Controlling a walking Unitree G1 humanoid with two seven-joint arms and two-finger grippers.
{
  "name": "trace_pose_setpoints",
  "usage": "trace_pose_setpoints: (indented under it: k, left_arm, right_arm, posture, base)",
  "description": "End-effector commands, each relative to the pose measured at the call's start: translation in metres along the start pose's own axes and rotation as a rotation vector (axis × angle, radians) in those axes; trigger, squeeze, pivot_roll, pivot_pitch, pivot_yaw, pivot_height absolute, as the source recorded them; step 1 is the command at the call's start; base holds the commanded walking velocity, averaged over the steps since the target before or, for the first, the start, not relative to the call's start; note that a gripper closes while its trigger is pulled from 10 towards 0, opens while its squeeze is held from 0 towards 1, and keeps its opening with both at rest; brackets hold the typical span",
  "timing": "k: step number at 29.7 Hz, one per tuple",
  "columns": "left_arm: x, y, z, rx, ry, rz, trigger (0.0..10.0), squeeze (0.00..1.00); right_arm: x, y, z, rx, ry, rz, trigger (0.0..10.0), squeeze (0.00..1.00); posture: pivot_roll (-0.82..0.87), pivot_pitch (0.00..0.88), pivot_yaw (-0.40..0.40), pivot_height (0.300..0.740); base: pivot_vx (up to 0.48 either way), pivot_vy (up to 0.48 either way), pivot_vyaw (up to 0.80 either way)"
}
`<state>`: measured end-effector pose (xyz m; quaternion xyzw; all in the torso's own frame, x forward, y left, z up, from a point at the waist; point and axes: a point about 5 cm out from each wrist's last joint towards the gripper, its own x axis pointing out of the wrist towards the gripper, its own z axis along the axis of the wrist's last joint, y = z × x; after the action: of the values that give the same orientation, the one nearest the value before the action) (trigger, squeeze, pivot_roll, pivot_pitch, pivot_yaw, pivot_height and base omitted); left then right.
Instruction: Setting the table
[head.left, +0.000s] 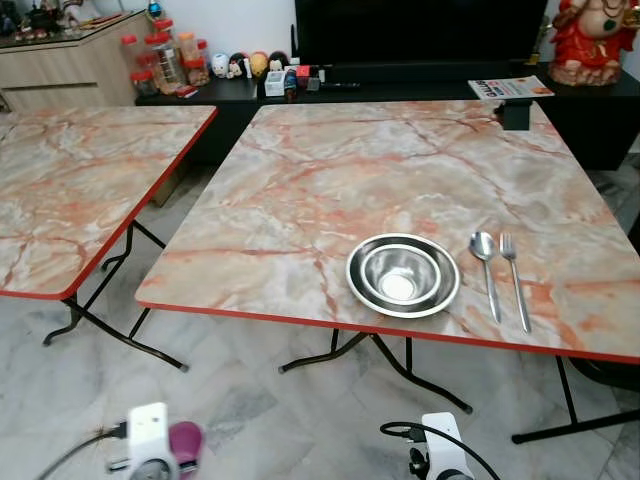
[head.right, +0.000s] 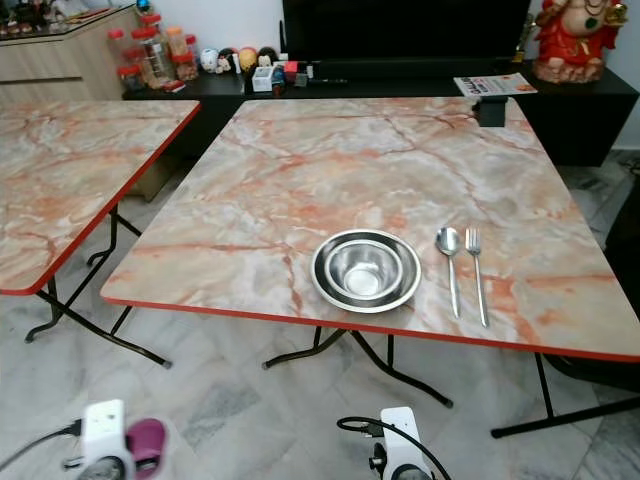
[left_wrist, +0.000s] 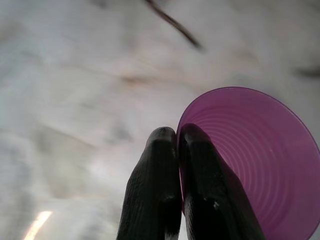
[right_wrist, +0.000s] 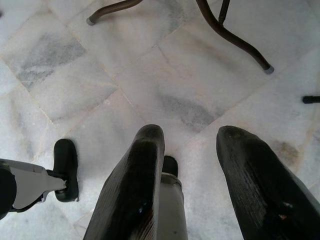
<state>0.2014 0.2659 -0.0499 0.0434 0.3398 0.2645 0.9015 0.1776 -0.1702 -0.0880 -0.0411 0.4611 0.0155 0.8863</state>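
Note:
A steel bowl (head.left: 401, 273) sits in a steel plate (head.left: 447, 290) near the front edge of the marble-patterned table (head.left: 330, 180). A spoon (head.left: 486, 265) and a fork (head.left: 514, 276) lie side by side to the right of the plate. My left gripper (left_wrist: 177, 142) hangs low over the floor, shut on the rim of a purple cup (left_wrist: 250, 155), which also shows beside my left wrist (head.left: 185, 442). My right gripper (right_wrist: 195, 145) hangs open above the floor tiles, holding nothing.
A second marble table (head.left: 70, 180) stands to the left across a gap. Black folding legs (head.left: 400, 365) reach out under the near table. A dark TV bench (head.left: 300, 85) with jars, small toys and a red statue (head.left: 595, 40) lines the back wall.

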Motion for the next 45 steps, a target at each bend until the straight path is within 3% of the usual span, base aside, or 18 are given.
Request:
trace_pose_setpoints:
  k: [1, 3, 8, 13, 15, 17, 20, 22, 24, 25, 26, 27, 28, 31, 33, 39, 42, 45]
  left_arm:
    - [0.004, 0.010, 0.015, -0.009, -0.063, 0.079, 10.0, 0.00]
    - [0.007, 0.028, 0.033, -0.005, -0.156, 0.206, 10.0, 0.00]
    - [0.008, 0.044, 0.068, 0.027, -0.326, 0.339, 10.0, 0.00]
    - [-0.009, 0.051, 0.159, 0.157, -0.779, 0.506, 10.0, 0.00]
    - [-0.014, 0.048, 0.174, 0.168, -0.846, 0.504, 10.0, 0.00]
    - [-0.023, 0.037, 0.206, 0.090, -0.954, 0.421, 10.0, 0.00]
    - [-0.042, 0.013, 0.253, -0.072, -1.081, 0.185, 10.0, 0.00]
    - [-0.047, 0.005, 0.262, -0.126, -1.094, 0.112, 10.0, 0.00]
    - [-0.057, -0.014, 0.276, -0.218, -1.086, -0.060, 10.0, 0.00]
    - [-0.057, -0.014, 0.276, -0.218, -1.086, -0.060, 10.0, 0.00]
    - [-0.064, -0.038, 0.284, -0.310, -1.009, -0.296, 10.0, 0.00]
    - [-0.069, -0.053, 0.287, -0.362, -0.956, -0.443, 10.0, 0.00]
    - [-0.070, -0.061, 0.287, -0.374, -0.918, -0.498, 10.0, 0.00]
    - [-0.075, -0.087, 0.284, -0.297, -0.835, -0.625, 10.0, 0.00]
    - [-0.077, -0.091, 0.282, -0.300, -0.814, -0.665, 10.0, 0.00]
    - [-0.094, -0.135, 0.267, -0.220, -0.640, -0.909, 10.0, 0.00]
    - [-0.098, -0.144, 0.263, -0.136, -0.562, -0.951, 10.0, 0.00]
    - [-0.120, -0.158, 0.268, -0.015, -0.531, -1.087, 10.0, 0.00]
  right_arm:
    - [0.001, 0.002, 0.003, -0.004, -0.006, 0.005, 10.0, 0.00]
    - [0.001, 0.003, 0.003, -0.007, -0.005, 0.009, 10.0, 0.00]
    - [0.001, 0.003, 0.003, -0.010, -0.005, 0.012, 10.0, 0.00]
    - [0.001, 0.003, 0.004, -0.013, -0.007, 0.012, 10.0, 0.00]
    - [0.001, 0.002, 0.004, -0.013, -0.007, 0.012, 10.0, 0.00]
    - [0.001, 0.002, 0.004, -0.014, -0.007, 0.011, 10.0, 0.00]
    - [0.001, 0.002, 0.005, -0.010, -0.010, 0.009, 10.0, 0.00]
    - [0.001, 0.002, 0.005, -0.010, -0.011, 0.008, 10.0, 0.00]
    - [0.001, 0.002, 0.006, -0.003, -0.012, 0.005, 10.0, 0.00]
    - [0.001, 0.002, 0.006, -0.003, -0.012, 0.005, 10.0, 0.00]
    - [0.001, 0.001, 0.006, -0.002, -0.012, 0.003, 10.0, 0.00]
    - [0.001, 0.001, 0.006, -0.002, -0.011, 0.002, 10.0, 0.00]
    - [0.001, 0.001, 0.006, -0.004, -0.009, 0.002, 10.0, 0.00]
    - [0.001, 0.001, 0.006, -0.006, -0.010, 0.002, 10.0, 0.00]
    - [0.001, 0.001, 0.006, -0.006, -0.010, 0.002, 10.0, 0.00]
    - [0.002, 0.003, 0.007, 0.003, -0.012, 0.000, 10.0, 0.00]
    - [0.002, 0.004, 0.007, 0.004, -0.010, 0.002, 10.0, 0.00]
    - [0.001, 0.005, 0.006, 0.015, -0.009, 0.000, 10.0, 0.00]
  posture:
    - [-0.14, 0.000, 0.063, 0.740]
    - [-0.14, 0.000, 0.063, 0.740]
    - [-0.13, 0.000, 0.059, 0.740]
    - [-0.13, 0.000, 0.058, 0.740]
    - [-0.13, 0.000, 0.055, 0.740]
    - [-0.13, 0.000, 0.057, 0.740]
    - [-0.14, 0.000, 0.063, 0.740]
    - [-0.14, 0.000, 0.063, 0.740]
    - [-0.15, 0.000, 0.068, 0.740]
    - [-0.15, 0.000, 0.068, 0.740]
    - [-0.15, 0.000, 0.069, 0.740]
    - [-0.15, 0.000, 0.069, 0.740]
    - [-0.15, 0.000, 0.069, 0.740]
    - [-0.15, 0.000, 0.069, 0.740]
    - [-0.15, 0.000, 0.069, 0.740]
    - [-0.16, 0.000, 0.086, 0.740]
    - [-0.17, 0.000, 0.096, 0.740]
    - [-0.16, 0.000, 0.101, 0.740]
  base:
    - [0.000, 0.000, 0.00]
    - [0.000, 0.000, 0.00]
    - [0.000, 0.000, 0.00]
    - [0.000, 0.000, 0.00]
    - [0.000, 0.000, 0.00]
    - [0.000, 0.000, 0.00]
    - [0.000, 0.000, 0.00]
    - [0.000, 0.000, 0.00]
    - [0.000, 0.000, 0.00]
    - [0.000, 0.000, 0.00]
    - [0.000, 0.000, 0.00]
    - [0.000, 0.000, 0.00]
    - [0.000, 0.000, 0.00]
    - [0.000, 0.000, 0.00]
    - [0.000, 0.000, 0.00]
    - [0.000, 0.000, 0.00]
    - [0.000, 0.000, 0.00]
    - [0.000, 0.000, 0.00]
